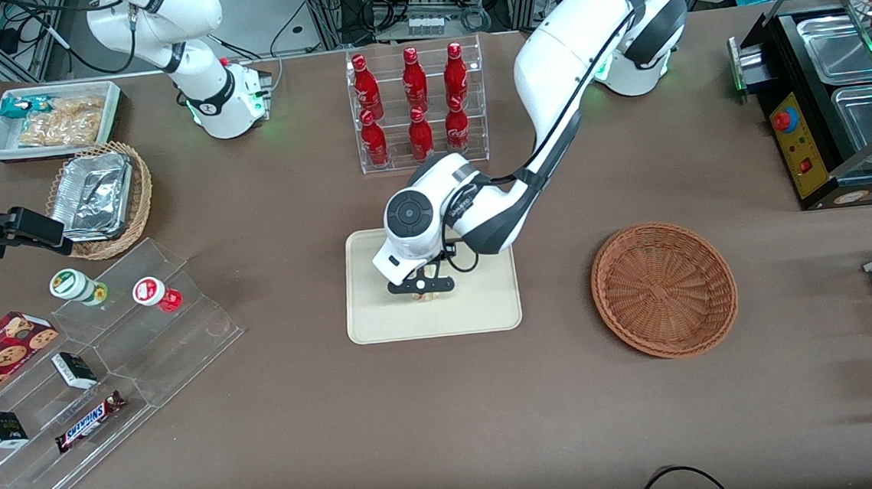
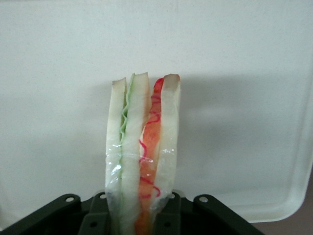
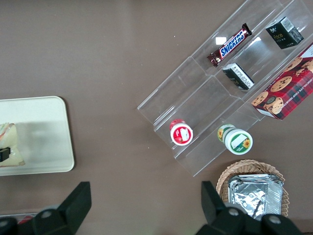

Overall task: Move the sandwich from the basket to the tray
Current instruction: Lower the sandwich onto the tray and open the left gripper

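A: What could go wrong from here?

B: The sandwich [image 2: 142, 156] is pinched upright between the left gripper [image 1: 423, 285]'s fingers, cut edge showing green and red-orange layers. If the fingers part while the wedge is off the surface, or only on its narrow edge, I'd expect it to topple, possibly splaying the bread slices. Soft bread can also cling to a pad and get dragged as the arm lifts (the clear wrap around it looks slippery, which may help).

A: Any risk of missing the tray?

B: Little, I'd judge. The gripper hangs over the cream tray [image 1: 487, 314], well inside its rim, and the wrist view shows tray surface all around the wedge. Whether the sandwich touches the tray, I cannot tell.

A: So where is the sandwich relative to the gripper?

B: Clamped between the fingertips, which hold its one end; the rest sticks out past them toward the tray. The fingers press on the outer bread faces.

A: And the basket?

B: The reddish wicker basket [image 1: 663, 288] sits well apart, toward the working arm's end of the table, with nothing in it.
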